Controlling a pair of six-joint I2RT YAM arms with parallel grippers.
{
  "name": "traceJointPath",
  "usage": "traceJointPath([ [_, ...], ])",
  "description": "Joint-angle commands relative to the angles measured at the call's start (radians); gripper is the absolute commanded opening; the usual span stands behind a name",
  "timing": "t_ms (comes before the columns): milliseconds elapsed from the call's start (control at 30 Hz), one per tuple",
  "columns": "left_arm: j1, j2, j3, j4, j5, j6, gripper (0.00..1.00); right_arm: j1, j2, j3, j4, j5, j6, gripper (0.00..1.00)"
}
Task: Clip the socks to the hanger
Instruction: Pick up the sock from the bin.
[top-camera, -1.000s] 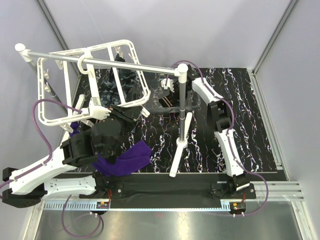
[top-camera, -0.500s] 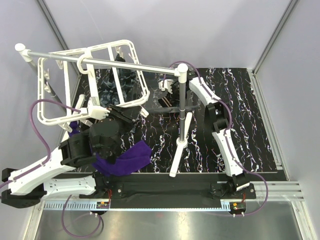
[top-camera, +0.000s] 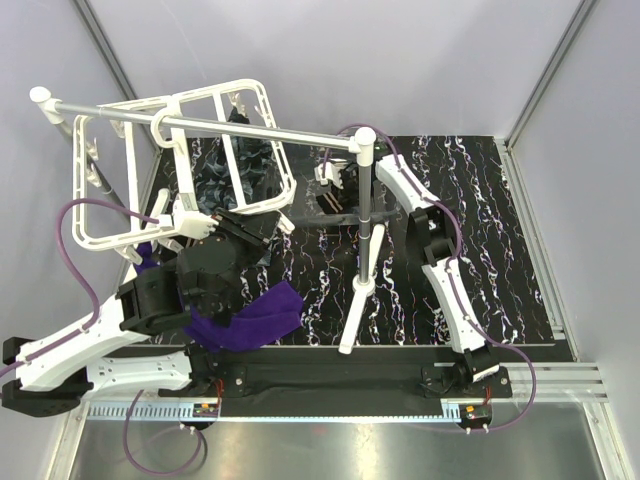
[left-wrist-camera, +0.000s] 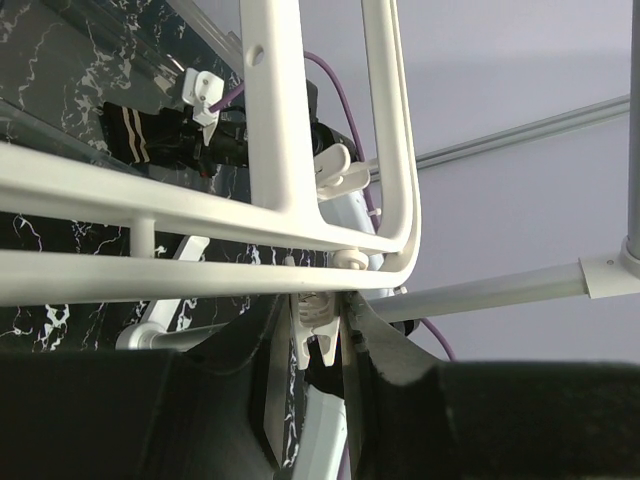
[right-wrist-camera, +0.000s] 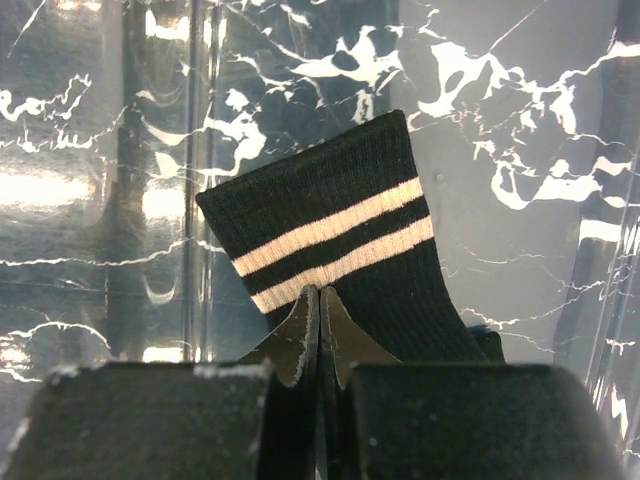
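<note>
Top external view: the hanger (top-camera: 80, 180) is hung by its hook from the silver rod stand (top-camera: 250, 130), above the far left corner of the counter (top-camera: 480, 220). The purple sock (top-camera: 255, 315) is laid near the near edge, left of centre, and is partly covered by the left arm. The black sock (right-wrist-camera: 330, 220), marked with two tan stripes, is laid flat near the middle of the far edge, just beside the post of the stand.

Left pincer (left-wrist-camera: 320, 345): clenched on a small white clip (left-wrist-camera: 314, 312) that dangles from a rail of the hanger. The clip is held upright between the two fingers.

Right pincer (right-wrist-camera: 320, 300): clenched, with the tips brought together on the black sock just below the stripes. Whether fabric is caught between the tips cannot be told.
</note>
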Motion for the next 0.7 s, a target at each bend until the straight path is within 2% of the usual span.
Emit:
traceJointPath([
  [0, -0.003, -0.007, 0.018, 0.041, -0.05, 0.027, 0.0, -0.021, 0.016, -0.044, 0.037, -0.002, 0.048, 0.0],
  [67, -0.003, -0.009, 0.018, 0.041, -0.05, 0.027, 0.0, -0.028, -0.049, -0.177, 0.195, -0.029, 0.124, 0.0],
  [100, -0.003, -0.009, 0.018, 0.04, -0.05, 0.027, 0.0, -0.029, -0.137, -0.246, 0.267, -0.027, 0.155, 0.0],
  [133, -0.003, -0.01, 0.015, 0.04, -0.05, 0.025, 0.0, -0.029, -0.185, -0.399, 0.451, -0.023, 0.198, 0.0],
  [200, -0.003, -0.01, 0.013, 0.043, -0.05, 0.024, 0.0, -0.029, -0.311, -0.535, 0.627, -0.012, 0.348, 0.0],
  [233, -0.003, -0.013, 0.013, 0.044, -0.05, 0.025, 0.0, -0.031, -0.342, -0.631, 0.792, 0.002, 0.414, 0.0],
  [267, -0.002, -0.015, 0.012, 0.044, -0.049, 0.025, 0.0, -0.031, -0.366, -0.665, 0.876, 0.073, 0.597, 0.0],
  [300, -0.002, -0.013, 0.013, 0.049, -0.046, 0.027, 0.0, -0.034, -0.394, -0.679, 0.928, 0.111, 0.671, 0.0],
  [367, 0.0, -0.01, 0.01, 0.05, -0.043, 0.024, 0.0, -0.044, -0.402, -0.651, 0.927, 0.132, 0.806, 0.0],
  [500, -0.002, -0.01, 0.007, 0.055, -0.032, 0.02, 0.0, -0.063, -0.429, -0.633, 0.89, 0.122, 0.89, 0.0],
  [667, -0.002, -0.012, -0.005, 0.063, -0.032, 0.008, 0.0, -0.095, -0.55, -0.765, 1.071, 0.103, 1.089, 0.0],
])
